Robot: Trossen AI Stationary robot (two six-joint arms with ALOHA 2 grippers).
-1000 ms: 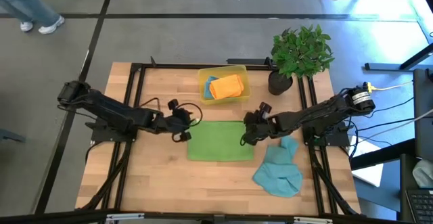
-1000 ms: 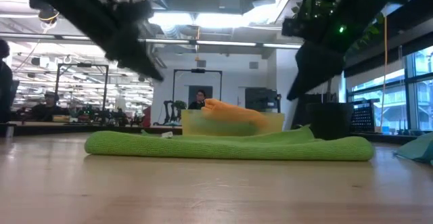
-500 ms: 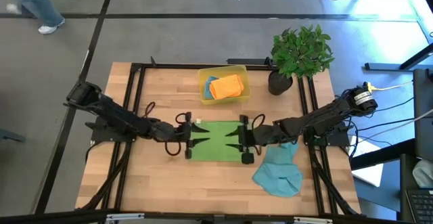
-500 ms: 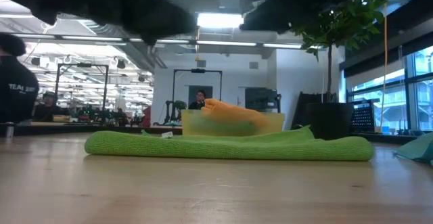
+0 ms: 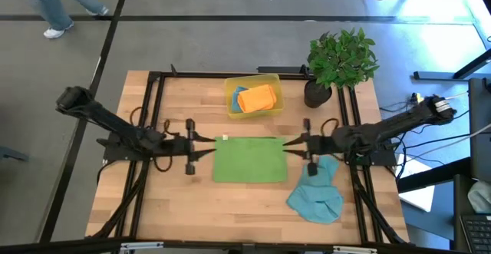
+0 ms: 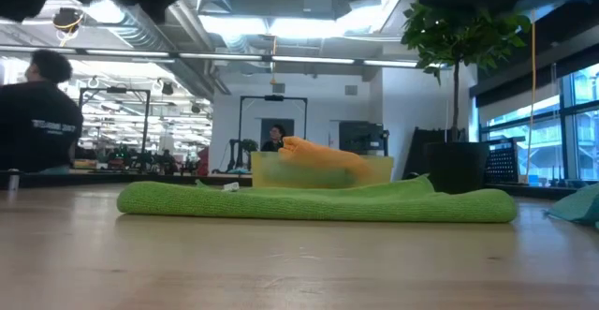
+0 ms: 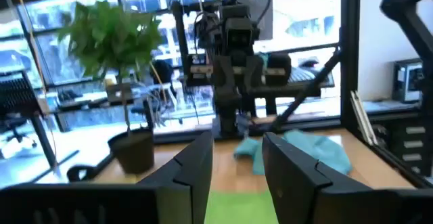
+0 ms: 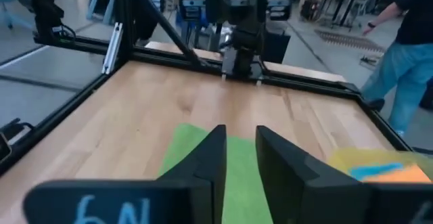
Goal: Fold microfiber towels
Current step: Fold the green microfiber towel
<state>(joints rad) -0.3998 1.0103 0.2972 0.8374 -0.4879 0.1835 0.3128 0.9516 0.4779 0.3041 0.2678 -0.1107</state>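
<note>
- The wooden desk [image 5: 176, 200] holds everything.
- The green plant [image 5: 341, 58] stands in a dark pot at the desk's far right corner.
- The green towel [image 5: 249, 159] lies flat and folded in the middle of the desk, between the two grippers.
- A teal towel [image 5: 318, 192] lies bunched up to the right of the green one, near the front.
- The yellow bin [image 5: 253, 97] sits behind the green towel. An orange towel [image 5: 257, 97] lies in it on top of a bit of blue cloth.
- The left gripper [image 5: 205, 142] hangs just off the green towel's left edge. Its fingers are a little apart and hold nothing.
- The right gripper [image 5: 290, 142] hangs just off the towel's right edge. Its fingers show a small gap and hold nothing.
- A person [image 6: 37, 113] in a dark shirt shows far behind the desk.
</note>
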